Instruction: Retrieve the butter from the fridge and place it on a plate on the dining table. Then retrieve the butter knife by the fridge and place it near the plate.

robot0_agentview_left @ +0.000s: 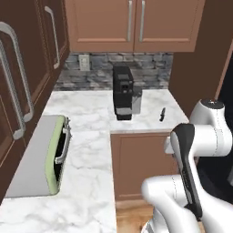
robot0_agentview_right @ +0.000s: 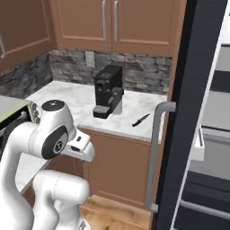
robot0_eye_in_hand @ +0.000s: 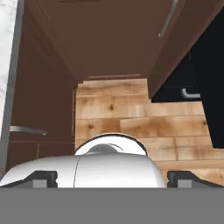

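The butter knife (robot0_agentview_left: 162, 113) lies flat on the marble counter (robot0_agentview_left: 91, 113), right of the black coffee machine (robot0_agentview_left: 123, 93) and near the counter's fridge-side end. The fridge (robot0_agentview_right: 197, 112) stands open just beyond. My claw (robot0_eye_in_hand: 112, 179) hangs released, fingertips (robot0_eye_in_hand: 41, 178) spread over wooden floor (robot0_eye_in_hand: 131, 118)

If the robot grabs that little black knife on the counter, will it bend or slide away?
The knife looks thin and straight, so it is probably stiff, not bendy. It lies flat on the smooth marble counter, so a nudge would likely make it slide or spin. Lying so low, it may be tricky to pinch. It looks small next to the coffee machine, so it is probably light.
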